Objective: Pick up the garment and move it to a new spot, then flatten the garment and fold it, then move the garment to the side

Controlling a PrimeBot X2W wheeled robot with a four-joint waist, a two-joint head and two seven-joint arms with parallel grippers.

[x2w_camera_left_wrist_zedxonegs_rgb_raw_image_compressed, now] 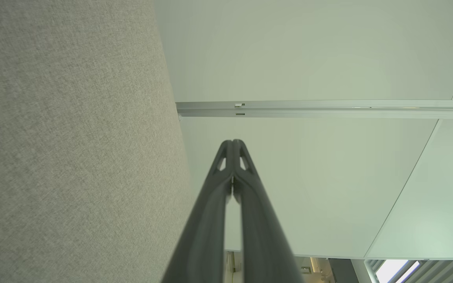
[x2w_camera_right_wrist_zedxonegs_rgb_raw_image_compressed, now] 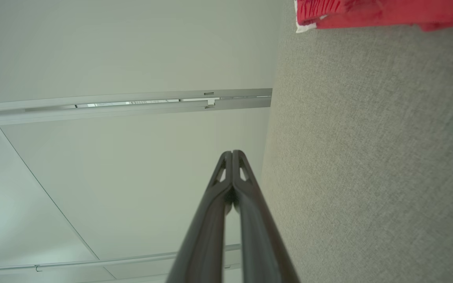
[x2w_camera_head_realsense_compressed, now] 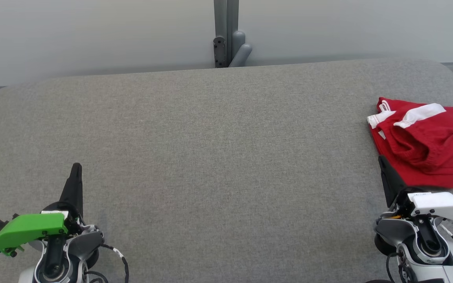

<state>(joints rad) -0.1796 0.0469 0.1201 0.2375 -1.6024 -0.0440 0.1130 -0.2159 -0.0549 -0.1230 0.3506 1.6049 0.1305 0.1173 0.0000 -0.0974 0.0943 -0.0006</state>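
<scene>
Through my left arm's wrist camera, the left gripper (x2w_camera_left_wrist_zedxonegs_rgb_raw_image_compressed: 233,143) rises from 6 o'clock to the centre, its two dark fingers (x2w_camera_left_wrist_zedxonegs_rgb_raw_image_compressed: 207,220) pressed together at the tips. Grey woven table covering (x2w_camera_left_wrist_zedxonegs_rgb_raw_image_compressed: 65,149) spans the side from 7 to 11 o'clock. A pale wall panel (x2w_camera_left_wrist_zedxonegs_rgb_raw_image_compressed: 309,51) lies behind, crossed by a silver metal rail (x2w_camera_left_wrist_zedxonegs_rgb_raw_image_compressed: 328,109) running from the centre out to 3 o'clock. A bright window (x2w_camera_left_wrist_zedxonegs_rgb_raw_image_compressed: 387,271) glows at 5 o'clock.

Head view: the red garment (x2w_camera_head_realsense_compressed: 427,145) runs past the right edge, and the fingers of the right gripper (x2w_camera_head_realsense_compressed: 382,161) overlap its near-left border. The counter (x2w_camera_head_realsense_compressed: 210,157) is cropped left, right and below. Right wrist view: the garment (x2w_camera_right_wrist_zedxonegs_rgb_raw_image_compressed: 368,11) is cut by the top edge.
</scene>
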